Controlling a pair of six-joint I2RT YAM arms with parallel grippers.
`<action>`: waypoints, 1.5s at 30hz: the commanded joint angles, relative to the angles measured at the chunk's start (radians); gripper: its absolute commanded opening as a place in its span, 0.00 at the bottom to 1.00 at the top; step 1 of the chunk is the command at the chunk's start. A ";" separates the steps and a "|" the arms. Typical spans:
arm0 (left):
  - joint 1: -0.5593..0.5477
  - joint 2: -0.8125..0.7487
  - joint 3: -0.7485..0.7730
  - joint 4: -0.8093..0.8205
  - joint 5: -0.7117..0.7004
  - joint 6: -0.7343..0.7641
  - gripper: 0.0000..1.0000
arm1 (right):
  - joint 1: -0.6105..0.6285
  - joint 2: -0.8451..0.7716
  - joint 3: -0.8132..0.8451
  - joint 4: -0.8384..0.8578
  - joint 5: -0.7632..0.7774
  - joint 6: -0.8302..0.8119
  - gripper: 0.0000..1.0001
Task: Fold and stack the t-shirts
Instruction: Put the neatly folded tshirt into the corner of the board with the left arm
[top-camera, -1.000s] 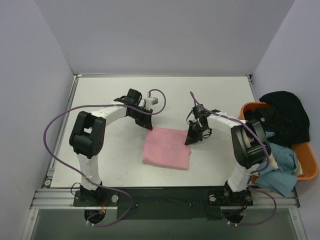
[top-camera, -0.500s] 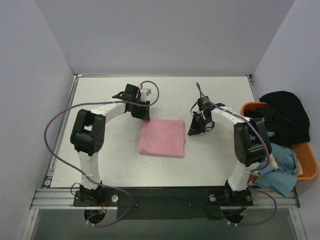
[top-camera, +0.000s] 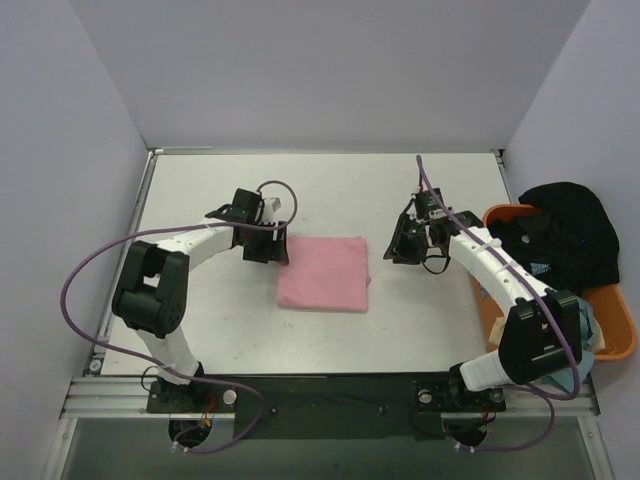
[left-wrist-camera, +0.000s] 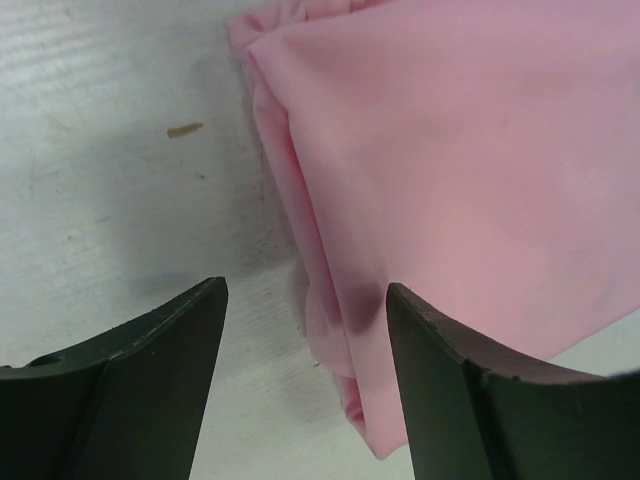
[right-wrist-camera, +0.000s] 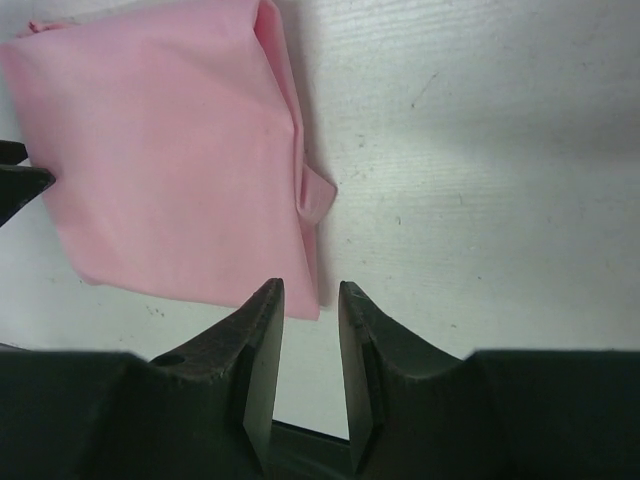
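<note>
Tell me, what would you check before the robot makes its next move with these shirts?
1. Pink shirt folded flat on the table: ok, a tidy rectangle, though a small flap pokes out of one edge.
2. Left gripper empty: ok, jaws wide apart beside the shirt's left edge, nothing between them.
3. Right gripper empty: ok, jaws narrowly apart, off the shirt's right side.
4. All shirts folded: not ok, a black shirt is draped over the orange tub.
5. Hidden layers lying even: cannot tell.
</note>
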 joint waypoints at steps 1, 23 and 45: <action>-0.005 0.023 -0.044 0.066 0.024 -0.040 0.71 | 0.000 -0.061 -0.045 -0.064 0.037 0.000 0.24; 0.173 0.002 -0.020 -0.152 -0.006 0.367 0.00 | -0.059 -0.255 -0.093 -0.162 0.097 -0.037 0.21; 0.343 -0.287 -0.374 -0.157 -0.579 0.927 0.00 | -0.060 -0.267 -0.064 -0.214 0.112 -0.096 0.21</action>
